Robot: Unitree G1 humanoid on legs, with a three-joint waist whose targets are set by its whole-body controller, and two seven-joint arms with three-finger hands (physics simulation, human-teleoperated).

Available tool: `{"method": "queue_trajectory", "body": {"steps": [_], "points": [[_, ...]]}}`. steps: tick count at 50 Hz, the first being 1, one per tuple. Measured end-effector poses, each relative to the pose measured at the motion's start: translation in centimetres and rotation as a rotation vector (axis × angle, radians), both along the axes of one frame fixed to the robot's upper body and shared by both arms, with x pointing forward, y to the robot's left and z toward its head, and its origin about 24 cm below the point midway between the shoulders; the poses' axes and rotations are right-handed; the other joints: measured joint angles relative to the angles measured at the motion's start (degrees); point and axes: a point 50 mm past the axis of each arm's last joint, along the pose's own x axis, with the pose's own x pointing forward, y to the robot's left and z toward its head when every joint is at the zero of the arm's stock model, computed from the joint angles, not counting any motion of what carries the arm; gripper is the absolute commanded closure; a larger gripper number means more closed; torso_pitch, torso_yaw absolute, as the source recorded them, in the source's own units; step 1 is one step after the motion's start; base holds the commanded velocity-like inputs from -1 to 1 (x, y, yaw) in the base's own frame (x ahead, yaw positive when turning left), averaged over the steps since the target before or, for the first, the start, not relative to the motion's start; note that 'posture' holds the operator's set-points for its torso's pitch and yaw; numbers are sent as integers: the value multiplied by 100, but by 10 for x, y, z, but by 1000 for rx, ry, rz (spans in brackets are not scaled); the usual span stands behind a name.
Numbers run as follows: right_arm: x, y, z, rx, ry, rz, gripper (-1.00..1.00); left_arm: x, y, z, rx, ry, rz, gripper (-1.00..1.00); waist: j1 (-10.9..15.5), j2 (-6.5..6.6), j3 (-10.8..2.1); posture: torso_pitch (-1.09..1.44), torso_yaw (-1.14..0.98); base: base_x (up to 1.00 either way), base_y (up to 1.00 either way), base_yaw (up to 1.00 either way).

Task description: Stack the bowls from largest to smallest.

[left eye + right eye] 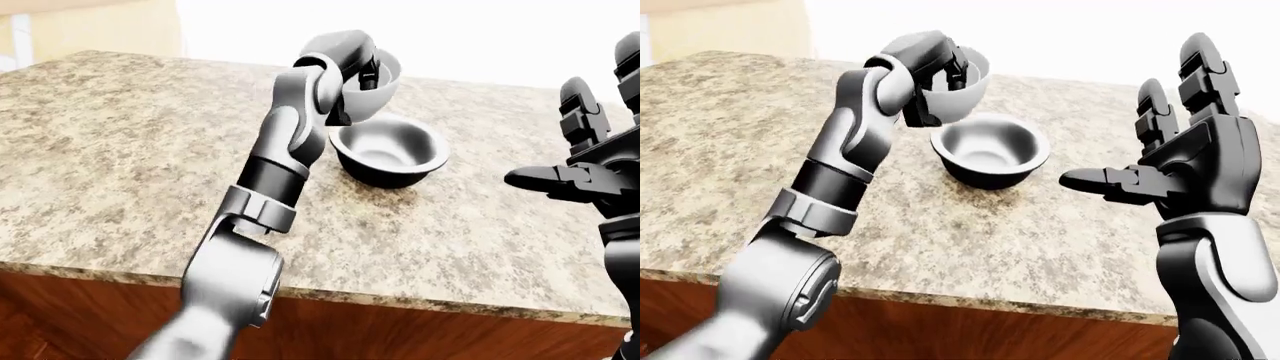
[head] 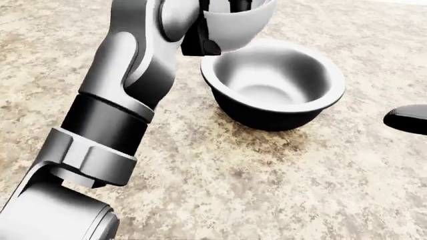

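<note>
A large dark bowl with a shiny grey inside [image 2: 275, 82] stands on the speckled stone counter [image 2: 267, 190]. My left hand [image 1: 940, 64] is shut on the rim of a smaller white bowl [image 2: 235, 25] and holds it in the air, just above the left rim of the dark bowl. The pair also shows in the left-eye view, white bowl [image 1: 372, 94] over dark bowl [image 1: 390, 150]. My right hand [image 1: 1180, 161] is open and empty, fingers spread, to the right of the dark bowl and clear of it.
The counter's near edge [image 1: 420, 300] runs along the bottom of the eye views, with a brown wooden cabinet face [image 1: 400, 334] below it. My left arm [image 2: 120, 110] crosses the left half of the head view.
</note>
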Motion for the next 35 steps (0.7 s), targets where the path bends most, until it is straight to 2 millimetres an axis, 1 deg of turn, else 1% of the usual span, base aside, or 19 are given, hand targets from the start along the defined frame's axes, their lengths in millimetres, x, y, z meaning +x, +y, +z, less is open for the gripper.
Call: {"method": "queue_trajectory", "body": {"steps": [6, 11, 18, 22, 27, 34, 35], "points": [[3, -5, -7, 9, 14, -2, -100, 0, -23, -13, 21, 23, -39, 100, -2, -35, -17, -21, 0, 0, 0, 0], [5, -9, -11, 13, 23, -11, -100, 1, -38, -24, 25, 30, -63, 100, 1, -46, -43, -21, 0, 0, 0, 0], [3, -14, -17, 14, 27, -25, -100, 4, -46, -49, 37, 61, -69, 100, -7, -66, -96, -21, 0, 0, 0, 0], [3, -17, -21, 17, 32, -32, -100, 3, -50, -59, 38, 80, -76, 100, -3, -80, -107, -21, 0, 0, 0, 0], [2, -17, -26, 18, 44, -31, -100, -1, -59, -62, 43, 76, -102, 100, -4, -91, -119, -21, 0, 0, 0, 0], [0, -16, -27, 15, 40, -31, -100, -5, -68, -63, 38, 65, -126, 100, -12, -89, -159, -21, 0, 0, 0, 0], [0, -16, -27, 15, 39, -31, -100, -6, -68, -65, 38, 66, -128, 96, -12, -91, -165, -21, 0, 0, 0, 0]]}}
